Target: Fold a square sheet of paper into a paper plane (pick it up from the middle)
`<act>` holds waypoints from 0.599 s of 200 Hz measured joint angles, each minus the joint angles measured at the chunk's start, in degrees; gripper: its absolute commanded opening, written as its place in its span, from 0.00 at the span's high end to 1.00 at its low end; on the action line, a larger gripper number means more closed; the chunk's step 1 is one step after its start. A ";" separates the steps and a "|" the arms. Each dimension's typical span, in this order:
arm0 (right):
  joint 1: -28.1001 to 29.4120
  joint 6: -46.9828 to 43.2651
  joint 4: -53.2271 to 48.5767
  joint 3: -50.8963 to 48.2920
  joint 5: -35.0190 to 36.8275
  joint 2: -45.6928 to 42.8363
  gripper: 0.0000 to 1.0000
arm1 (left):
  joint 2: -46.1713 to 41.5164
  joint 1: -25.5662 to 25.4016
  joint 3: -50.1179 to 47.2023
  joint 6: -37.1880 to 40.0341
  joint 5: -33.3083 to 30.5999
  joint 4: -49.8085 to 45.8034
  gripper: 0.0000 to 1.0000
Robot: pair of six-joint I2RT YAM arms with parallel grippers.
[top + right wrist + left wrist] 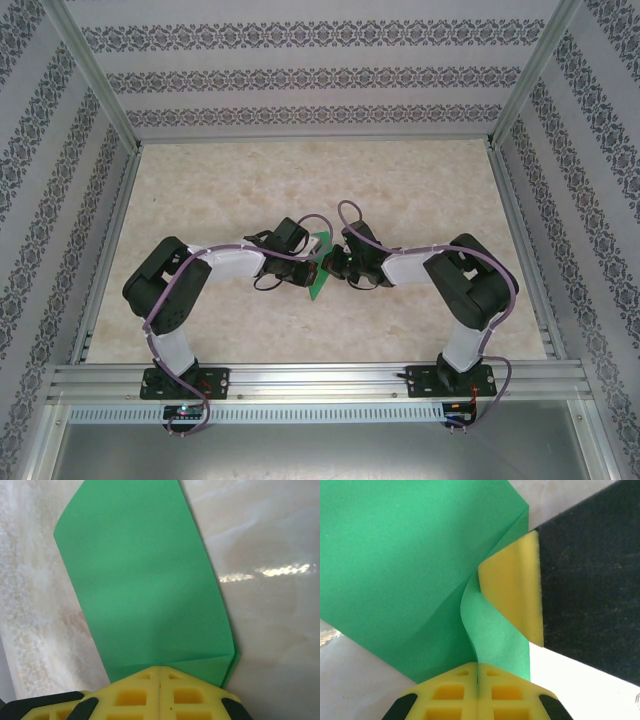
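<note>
The square sheet of paper (318,284) is bright green, folded into layers and held between both grippers at the table's middle. In the left wrist view my left gripper (478,668) is shut on a curled strip of the paper (395,565). A yellow finger (512,590) of the right gripper and its black body press the same fold from the right. In the right wrist view my right gripper (159,670) is shut on the paper's near edge, and the paper (145,580) runs away from it with a crease near the corner. Whether it has a plane's shape, I cannot tell.
The marble-patterned table (300,180) spreads around the arms. Aluminium rails (300,380) run along the near edge and up both sides, with patterned walls (310,70) behind. Both arms (170,280) (470,280) bend inward and meet at the centre.
</note>
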 measured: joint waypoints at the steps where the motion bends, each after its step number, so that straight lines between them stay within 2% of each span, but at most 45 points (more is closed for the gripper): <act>1: 0.00 0.00 0.02 0.00 0.00 0.00 0.99 | -0.02 0.00 0.00 -0.09 0.00 -0.02 0.89; 15: 0.00 -0.26 -0.26 0.09 -0.22 0.00 0.99 | -0.37 0.26 -0.02 -0.46 -0.33 -0.74 0.82; 27: 0.02 -0.55 -0.76 0.35 -0.37 -0.02 0.99 | -1.25 0.76 -0.04 -1.07 -0.72 -1.99 0.70; 56: 0.00 -1.62 -3.69 1.70 -0.68 -0.02 0.99 | -5.88 3.80 -0.26 -3.76 -3.52 -6.75 0.61; 73: -0.04 -2.16 -5.16 2.38 -0.90 -0.02 0.99 | -9.03 5.18 -0.17 -5.51 -4.52 -8.17 0.66; 84: -0.28 -2.40 -6.21 2.78 -1.20 -0.02 0.99 | -10.45 5.35 0.15 -6.58 -4.24 -8.63 0.76; 92: -0.39 -2.62 -6.91 3.02 -1.40 -0.09 0.99 | -11.08 5.35 0.44 -7.82 -3.06 -8.57 0.82; 120: -0.52 -2.97 -8.61 3.17 -1.42 -0.61 0.98 | -11.39 5.01 0.66 -11.28 2.86 -7.45 0.91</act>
